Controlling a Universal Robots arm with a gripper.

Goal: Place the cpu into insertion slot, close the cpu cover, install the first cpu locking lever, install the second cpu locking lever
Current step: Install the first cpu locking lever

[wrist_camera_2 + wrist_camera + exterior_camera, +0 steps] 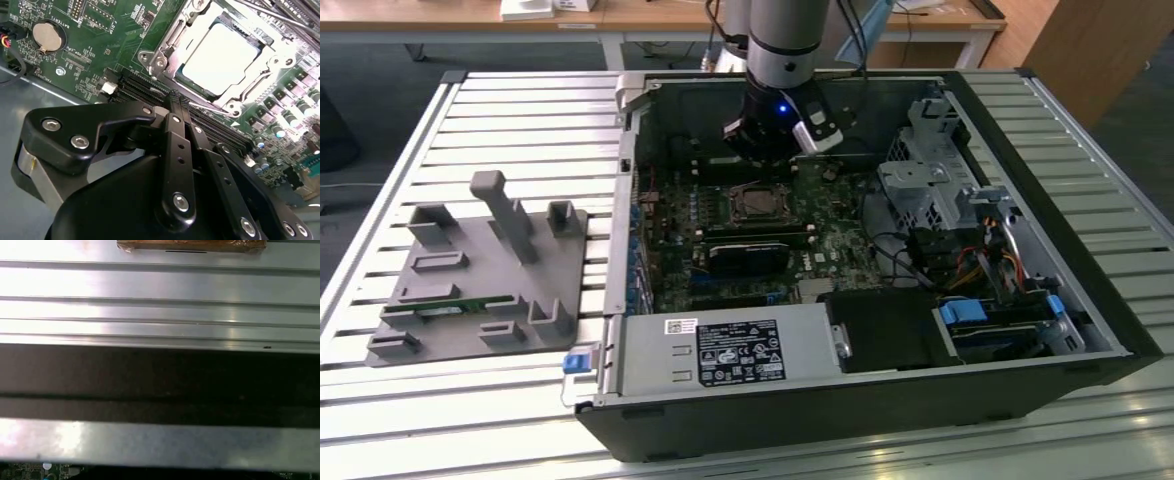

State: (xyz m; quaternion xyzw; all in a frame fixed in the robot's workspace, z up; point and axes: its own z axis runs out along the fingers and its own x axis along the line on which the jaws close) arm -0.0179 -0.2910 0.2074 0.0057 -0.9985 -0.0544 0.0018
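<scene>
The cpu (219, 59) sat in its socket, upper right of the second wrist view, the cpu cover (170, 37) framing it — levers seemingly pending. The gripper (176, 107) hovered near, fingers pressed together, empty — next, precise lever contact.

- Exterior view: high, looking down into the open black computer case (881, 400).
- Second wrist view: close above the green motherboard (95, 45), shared with the exterior view.
- First wrist view: near the case's wall.

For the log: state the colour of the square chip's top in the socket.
Silvery-grey cpu, best in the second wrist view.
</scene>
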